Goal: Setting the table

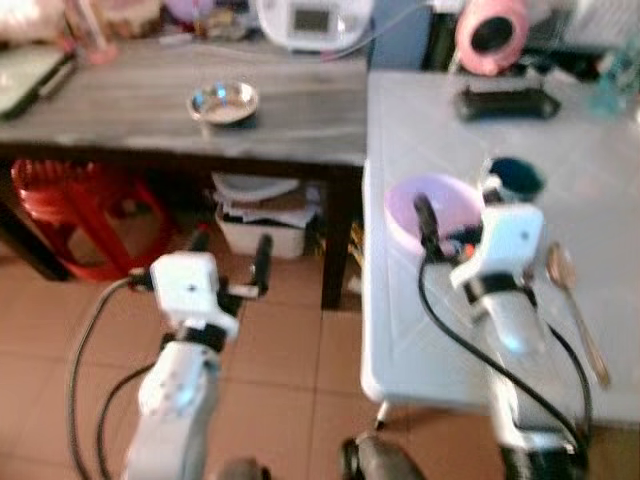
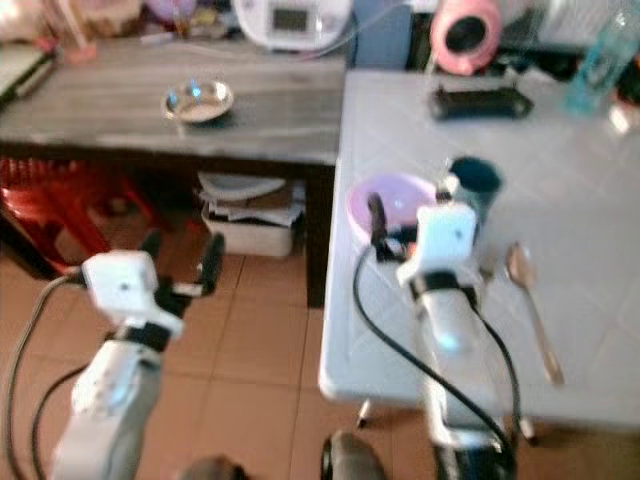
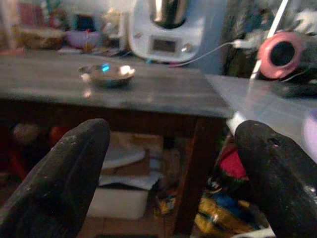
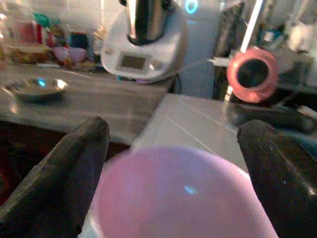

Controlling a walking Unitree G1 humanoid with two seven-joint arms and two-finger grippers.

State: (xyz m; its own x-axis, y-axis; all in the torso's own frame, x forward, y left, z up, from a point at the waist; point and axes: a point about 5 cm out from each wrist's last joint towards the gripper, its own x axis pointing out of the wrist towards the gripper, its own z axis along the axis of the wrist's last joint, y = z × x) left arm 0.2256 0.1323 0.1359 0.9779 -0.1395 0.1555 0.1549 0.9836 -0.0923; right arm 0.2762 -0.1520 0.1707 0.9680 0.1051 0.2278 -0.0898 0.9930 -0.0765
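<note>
Pink bowl (image 1: 432, 208) dead ahead of my right gripper (image 1: 452, 228), sitting near the white table's (image 1: 600, 200) left edge. My fingers are spread wide and above its rim; in the right wrist view the bowl (image 4: 183, 193) lies squarely between the two black fingers (image 4: 74, 168), not yet touched. Just to its right stands a dark cup (image 1: 515, 178), and a spoon (image 1: 575, 305) lies to my right, long axis running away from me. My left gripper (image 1: 228, 262) hangs over the floor, also wide and holding nothing, well apart from the bowl. So the right arm is the nearer one; a short move down should put the rim inside my fingers.
</note>
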